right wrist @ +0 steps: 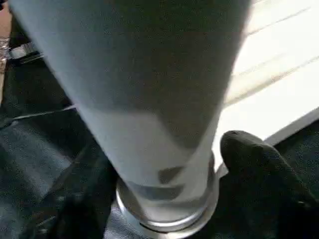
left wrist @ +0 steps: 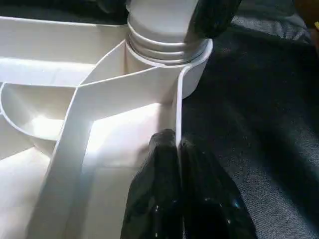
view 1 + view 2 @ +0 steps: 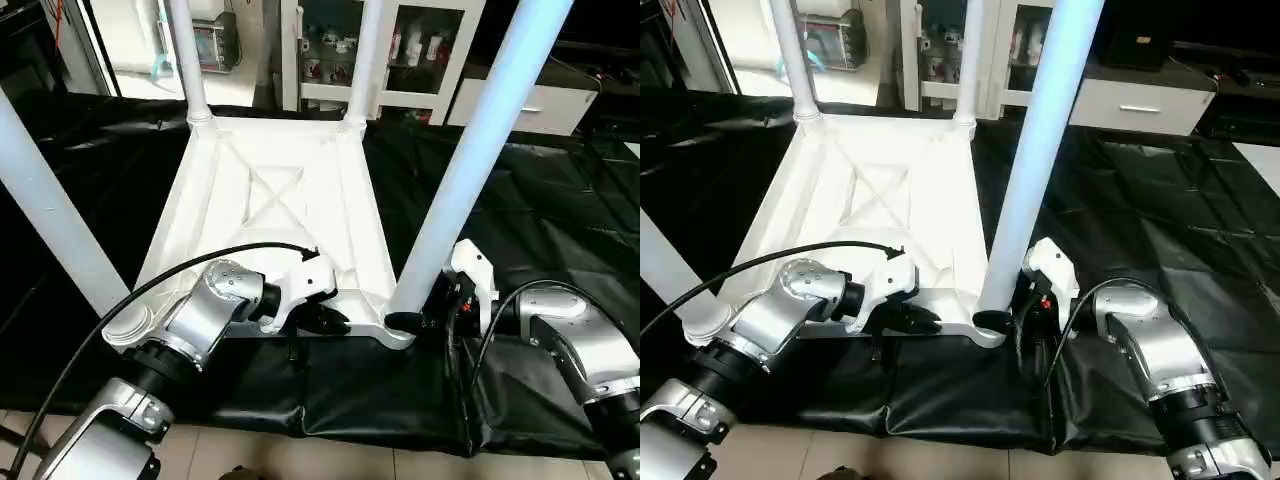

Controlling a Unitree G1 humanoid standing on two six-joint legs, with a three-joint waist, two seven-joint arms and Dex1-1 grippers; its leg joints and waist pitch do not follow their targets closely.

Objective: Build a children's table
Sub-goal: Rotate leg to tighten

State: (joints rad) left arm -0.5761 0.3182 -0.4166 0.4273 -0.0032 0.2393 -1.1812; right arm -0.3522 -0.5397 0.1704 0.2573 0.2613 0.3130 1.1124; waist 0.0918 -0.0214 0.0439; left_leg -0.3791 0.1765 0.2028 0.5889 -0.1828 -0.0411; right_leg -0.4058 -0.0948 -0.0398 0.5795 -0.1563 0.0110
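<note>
The children's table lies upside down on a black mat, its ribbed X-braced underside (image 3: 270, 190) facing up. Four white legs stand in the corner sockets: near right (image 3: 470, 150), near left (image 3: 50, 220) and two far ones (image 3: 188, 60) (image 3: 365, 60). My left gripper (image 2: 177, 142) is shut on the thin near rim wall of the top, close to the near right socket (image 2: 169, 55). My right gripper (image 1: 164, 169) straddles the base of the near right leg (image 1: 149, 99). One finger (image 1: 259, 169) sits just beside the leg, and the jaws look open.
The black mat (image 3: 540, 210) covers the floor around the table, with its front edge near pale tiles (image 3: 350, 460). A white glass-door cabinet (image 3: 405, 50) and a white drawer unit (image 3: 520, 105) stand behind. A black cable (image 3: 150, 285) arcs over my left forearm.
</note>
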